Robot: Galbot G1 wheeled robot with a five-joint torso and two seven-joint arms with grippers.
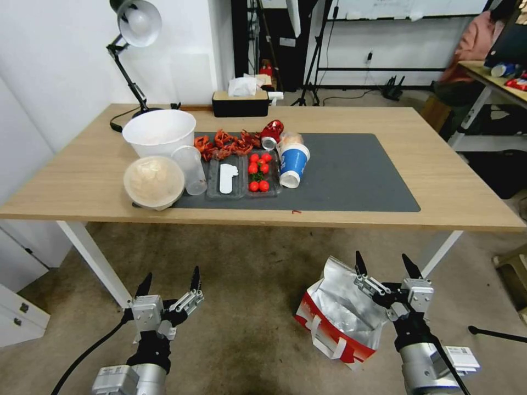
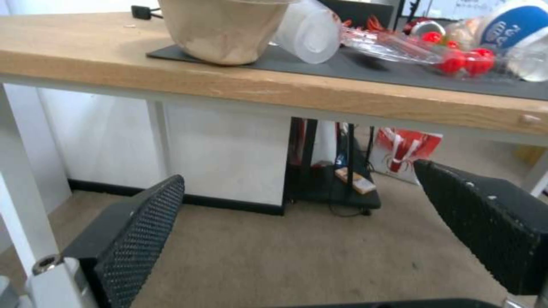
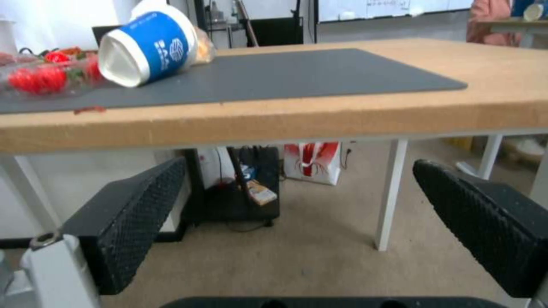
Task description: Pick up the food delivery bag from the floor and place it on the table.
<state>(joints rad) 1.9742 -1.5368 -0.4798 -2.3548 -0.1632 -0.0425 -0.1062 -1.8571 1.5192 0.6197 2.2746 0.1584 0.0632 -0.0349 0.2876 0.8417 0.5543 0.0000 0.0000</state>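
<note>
The food delivery bag (image 1: 337,315) sits on the floor (image 1: 252,307), lower right of frame, ungrasped; right gripper (image 1: 386,264) and left gripper (image 1: 170,280) hover open, the table (image 1: 439,181) awaiting it.

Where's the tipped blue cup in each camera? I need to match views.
Head view: blue cup lies tipped on the grey mat, right of the tomato tray.
Left wrist view: blue cup past the tomato tray.
Right wrist view: blue cup before the tomato tray.
Shared landmark: the grey mat.
</note>
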